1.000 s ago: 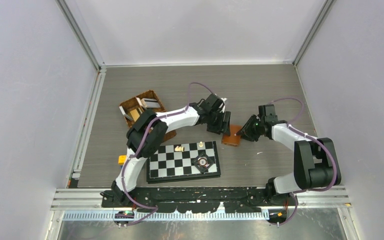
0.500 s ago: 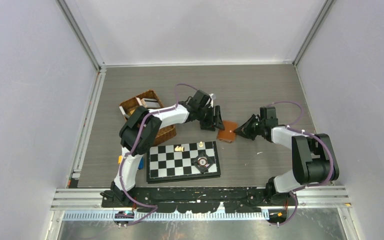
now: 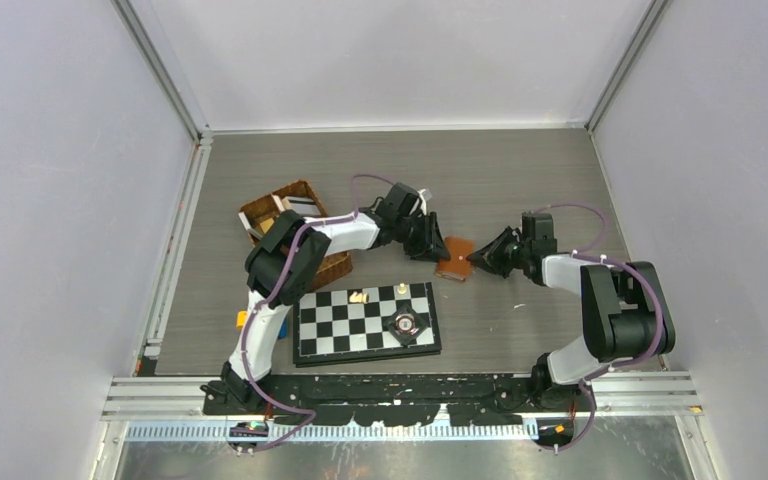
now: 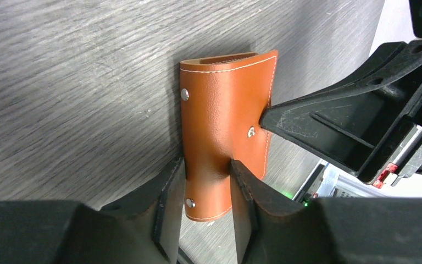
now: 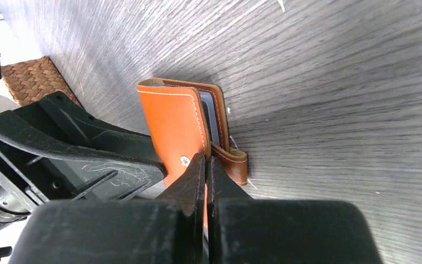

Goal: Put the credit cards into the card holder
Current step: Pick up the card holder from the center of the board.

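Observation:
The tan-brown card holder (image 3: pixel 456 258) lies flat on the table between both grippers. In the left wrist view my left gripper (image 4: pixel 207 179) is shut on the card holder's (image 4: pixel 225 121) folded spine. In the right wrist view my right gripper (image 5: pixel 205 165) is shut on the edge of its front cover (image 5: pixel 173 121), beside the snap-tab strap (image 5: pixel 235 160). A pale grey-blue credit card (image 5: pixel 212 118) shows between the covers. In the top view the left gripper (image 3: pixel 437 247) is on the card holder's left, the right gripper (image 3: pixel 475 260) on its right.
A brown wicker basket (image 3: pixel 305 186) with small items stands left of the left arm and shows in the right wrist view (image 5: pixel 33 80). A chessboard (image 3: pixel 340 338) with a few pieces lies near the front. A small orange object (image 3: pixel 244 319) lies left of it.
The card holder has moved a little back and left, from beside the chessboard's corner. Both grippers moved with it, and the left arm's wrist has swung left.

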Available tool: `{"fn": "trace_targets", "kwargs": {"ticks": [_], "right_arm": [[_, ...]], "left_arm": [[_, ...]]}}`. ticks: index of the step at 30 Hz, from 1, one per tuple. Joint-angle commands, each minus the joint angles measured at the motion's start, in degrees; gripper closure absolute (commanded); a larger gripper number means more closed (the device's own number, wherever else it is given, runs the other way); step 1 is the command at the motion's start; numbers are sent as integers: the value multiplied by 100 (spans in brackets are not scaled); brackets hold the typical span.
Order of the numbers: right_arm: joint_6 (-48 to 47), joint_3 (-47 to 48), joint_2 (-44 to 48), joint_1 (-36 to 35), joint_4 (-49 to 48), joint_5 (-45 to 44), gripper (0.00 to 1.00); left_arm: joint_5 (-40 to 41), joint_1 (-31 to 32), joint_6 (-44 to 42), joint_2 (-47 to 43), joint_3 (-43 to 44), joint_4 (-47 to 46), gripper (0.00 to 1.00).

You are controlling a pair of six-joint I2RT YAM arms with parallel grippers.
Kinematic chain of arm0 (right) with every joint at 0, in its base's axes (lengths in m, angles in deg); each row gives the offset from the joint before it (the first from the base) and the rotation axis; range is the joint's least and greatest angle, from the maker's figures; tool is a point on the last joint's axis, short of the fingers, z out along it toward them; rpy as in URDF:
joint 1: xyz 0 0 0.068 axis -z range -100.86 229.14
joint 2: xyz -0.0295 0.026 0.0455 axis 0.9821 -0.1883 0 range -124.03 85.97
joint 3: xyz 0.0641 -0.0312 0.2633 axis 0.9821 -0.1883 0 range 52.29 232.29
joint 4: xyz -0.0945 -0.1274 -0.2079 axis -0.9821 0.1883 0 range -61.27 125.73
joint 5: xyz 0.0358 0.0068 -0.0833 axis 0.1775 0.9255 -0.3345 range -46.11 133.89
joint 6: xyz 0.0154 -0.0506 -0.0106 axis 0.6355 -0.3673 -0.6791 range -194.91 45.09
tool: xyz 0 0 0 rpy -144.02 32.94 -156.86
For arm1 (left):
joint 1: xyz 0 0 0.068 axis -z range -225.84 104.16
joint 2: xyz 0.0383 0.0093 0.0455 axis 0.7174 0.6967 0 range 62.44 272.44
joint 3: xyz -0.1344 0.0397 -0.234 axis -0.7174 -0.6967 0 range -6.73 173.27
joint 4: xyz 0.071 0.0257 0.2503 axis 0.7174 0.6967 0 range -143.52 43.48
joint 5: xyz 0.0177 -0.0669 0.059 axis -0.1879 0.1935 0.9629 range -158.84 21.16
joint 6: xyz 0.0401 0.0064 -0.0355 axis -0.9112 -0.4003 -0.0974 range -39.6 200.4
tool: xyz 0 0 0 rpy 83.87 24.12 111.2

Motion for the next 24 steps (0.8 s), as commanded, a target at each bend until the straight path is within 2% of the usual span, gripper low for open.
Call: {"fn": "trace_targets", "kwargs": {"ticks": [1,7,9,10,16,19,21,24], "right_arm": [[19,-208,-73,-71,5,-29,100],[-52,-148,295,-62,126,11,99],[-139,-40,562,-35,367,54,99],[-193,32,742,-4,527,71,96],[-859,778,2005,275,1889,345,44],[-1229,1184,2353,283,2133,1062,29],[-1342,1427,2459,278,2254,1592,22],[-1416,1735,2623,280,2374,2060,18]], "left_arm": [[-468,217,326,-7,39,-994,68],[-525,221,330,-143,-30,-1104,98],[-573,191,259,-306,-130,-1208,100],[-602,161,221,-420,-215,-1308,100],[-847,-134,-249,-1362,-773,-1700,100],[-1221,-282,-279,-1821,-1020,-1854,100],[-1532,-379,-229,-2173,-1182,-2015,100],[-1847,-494,-348,-2625,-1401,-1978,100]]}}
